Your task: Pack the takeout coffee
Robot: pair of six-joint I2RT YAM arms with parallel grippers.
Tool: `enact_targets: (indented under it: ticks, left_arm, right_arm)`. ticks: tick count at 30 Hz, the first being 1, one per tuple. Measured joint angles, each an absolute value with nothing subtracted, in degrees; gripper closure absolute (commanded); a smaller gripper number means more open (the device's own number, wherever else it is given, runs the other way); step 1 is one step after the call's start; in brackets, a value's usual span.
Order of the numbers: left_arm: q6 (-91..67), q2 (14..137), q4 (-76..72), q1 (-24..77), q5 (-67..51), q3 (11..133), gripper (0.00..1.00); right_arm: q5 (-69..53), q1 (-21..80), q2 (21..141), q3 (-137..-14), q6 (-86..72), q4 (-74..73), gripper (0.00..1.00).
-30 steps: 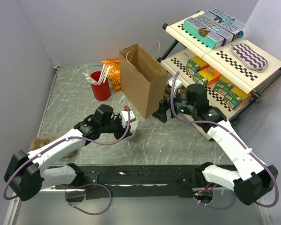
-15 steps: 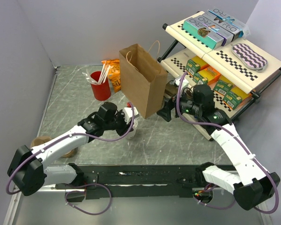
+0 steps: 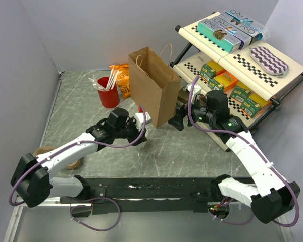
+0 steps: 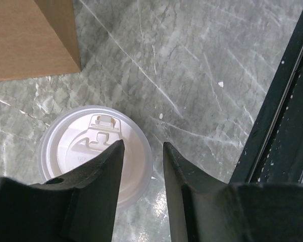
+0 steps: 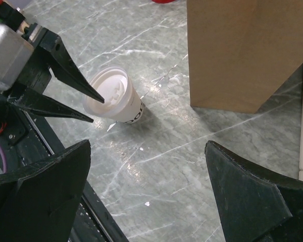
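Beneath parted left jaws sits the takeout coffee (image 4: 76, 146) — lid partly covered.

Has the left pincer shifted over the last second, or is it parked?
Yes. In the top view the left pincer has crept right and farther from the bases, closer to the brown paper bag and its bottom corner.

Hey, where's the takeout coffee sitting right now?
In the right wrist view the takeout coffee stands on the table, left of the brown paper bag and apart from it, with the left gripper at its lid.
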State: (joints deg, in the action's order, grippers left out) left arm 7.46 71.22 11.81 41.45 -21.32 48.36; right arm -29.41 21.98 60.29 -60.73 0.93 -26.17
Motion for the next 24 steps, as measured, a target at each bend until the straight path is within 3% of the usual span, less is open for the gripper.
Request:
enact_targets:
  ticks: [14,24]
  left_arm:
    - [4.62,73.8,10.37,42.09,-21.1,49.25,0.69]
    - [4.58,75.37,10.33,42.78,-20.36,50.61,0.87]
  right_arm:
    - [-29.61,21.98,60.29,-60.69,0.93,-26.15,0.0]
    - [-29.56,21.98,60.18,-58.78,0.91,-25.39,0.0]
